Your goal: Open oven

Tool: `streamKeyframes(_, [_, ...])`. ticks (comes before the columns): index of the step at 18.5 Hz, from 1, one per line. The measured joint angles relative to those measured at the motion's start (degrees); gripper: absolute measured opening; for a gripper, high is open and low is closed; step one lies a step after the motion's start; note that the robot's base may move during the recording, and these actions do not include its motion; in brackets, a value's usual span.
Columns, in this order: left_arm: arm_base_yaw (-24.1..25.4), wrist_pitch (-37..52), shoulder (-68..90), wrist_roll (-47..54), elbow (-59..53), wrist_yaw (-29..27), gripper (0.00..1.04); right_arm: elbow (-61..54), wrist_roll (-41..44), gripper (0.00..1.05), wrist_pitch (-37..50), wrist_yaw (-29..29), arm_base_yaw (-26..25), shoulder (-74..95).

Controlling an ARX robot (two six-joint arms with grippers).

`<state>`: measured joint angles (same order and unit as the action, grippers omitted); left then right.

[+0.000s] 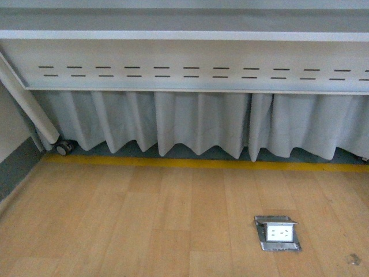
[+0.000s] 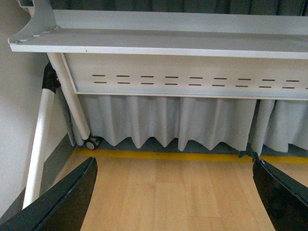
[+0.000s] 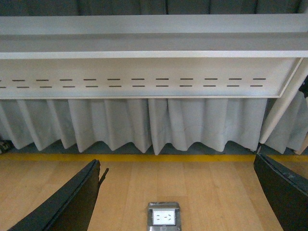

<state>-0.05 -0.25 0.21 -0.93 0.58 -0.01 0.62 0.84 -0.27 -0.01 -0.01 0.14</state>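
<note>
The left gripper (image 2: 173, 202) stands wide open with nothing between its dark fingers (image 2: 62, 202), and the right gripper (image 3: 178, 197) is spread just as wide and equally empty; both hang low over the wooden floor (image 1: 144, 219), and neither shows in the front view. The oven is in no picture, so where it stands cannot be told; likely it sits on top of the table, above what the cameras cover. As a judgement only: a small toaster oven is light enough to slide if its door is tugged hard, its glass window is fragile, and the stiff bar handle across the door is the place to hold, pulled gently. In the front view, nearest at about 5 o'clock, a floor socket box (image 1: 278, 232) lies open; beyond it a yellow line (image 1: 202, 164) crosses the floor, then a pleated grey curtain (image 1: 196, 127), and above it the white table (image 1: 184, 57) with its slotted panel. The right wrist view shares the socket; the left wrist view, like the others, shows a white leg (image 2: 41, 139), while a caster (image 1: 64, 148) at 9 o'clock appears there and in front.
</note>
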Motion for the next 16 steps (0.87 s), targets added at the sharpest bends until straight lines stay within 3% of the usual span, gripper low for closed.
streamKeyframes(16, [0.00,0.00,0.00,0.00,0.00,0.00,0.98,0.00,0.00,0.98,0.00,0.00,0.00,0.00])
